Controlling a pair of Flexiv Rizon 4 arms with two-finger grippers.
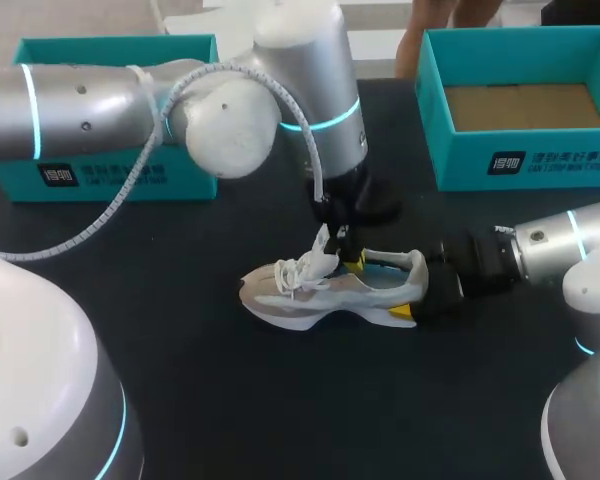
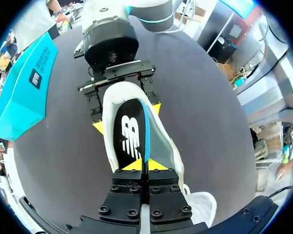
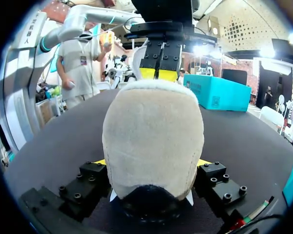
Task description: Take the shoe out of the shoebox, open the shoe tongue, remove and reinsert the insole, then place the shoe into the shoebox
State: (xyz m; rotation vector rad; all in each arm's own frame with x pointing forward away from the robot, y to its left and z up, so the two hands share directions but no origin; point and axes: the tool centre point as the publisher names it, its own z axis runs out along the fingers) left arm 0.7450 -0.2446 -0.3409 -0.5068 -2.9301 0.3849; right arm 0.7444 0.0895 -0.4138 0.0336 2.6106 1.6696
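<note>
A white and grey shoe [image 1: 325, 287] lies on its sole at the middle of the black table, toe to the left. My right gripper [image 1: 420, 295] is shut on its heel [image 3: 154, 141], one finger on each side. From above, my left gripper [image 1: 348, 258] reaches into the shoe's mouth behind the laces. Its yellow tips [image 2: 147, 165] are pressed together on the blue-edged black insole [image 2: 129, 136], which lies inside the shoe. The right wrist view shows the left gripper [image 3: 158, 73] just past the heel.
An open teal shoebox [image 1: 525, 165] with a brown floor stands at the back right. A second teal box part [image 1: 100, 175] sits at the back left, partly behind my left arm. A white cable hangs along that arm.
</note>
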